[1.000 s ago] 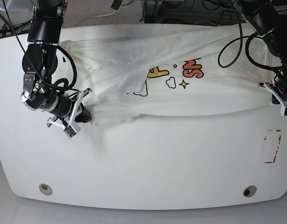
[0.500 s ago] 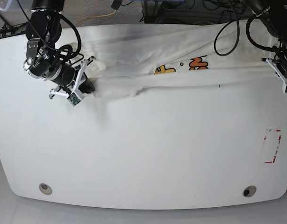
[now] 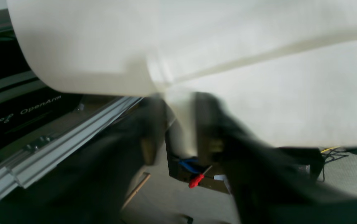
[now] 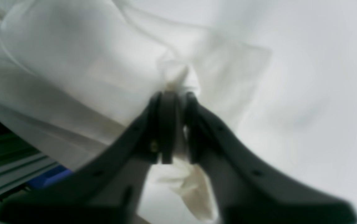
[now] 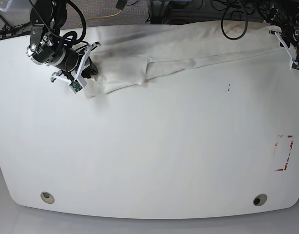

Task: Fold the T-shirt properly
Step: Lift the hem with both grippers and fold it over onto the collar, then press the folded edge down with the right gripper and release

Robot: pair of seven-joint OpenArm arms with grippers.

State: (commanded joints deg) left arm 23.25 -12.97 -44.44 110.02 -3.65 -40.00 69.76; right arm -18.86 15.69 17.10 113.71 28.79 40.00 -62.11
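Observation:
The white T-shirt is drawn out into a long narrow band along the table's far edge, and no print shows. At the base view's left, my right gripper is shut on a bunched end of the cloth. The right wrist view shows that gripper pinching a puckered fold of the T-shirt. At the far right corner, my left gripper holds the other end. In the blurred left wrist view the gripper is shut on a strip of the T-shirt, which hangs past the table's edge.
The white table has a red-taped rectangle near its right edge, a small dark mark and two round holes near the front. Cables lie behind the far edge. An aluminium rail and a red-handled tool show below.
Both grippers have moved toward the far edge with the shirt in them. The cloth has gone from a spread sheet with its print showing to a narrow band.

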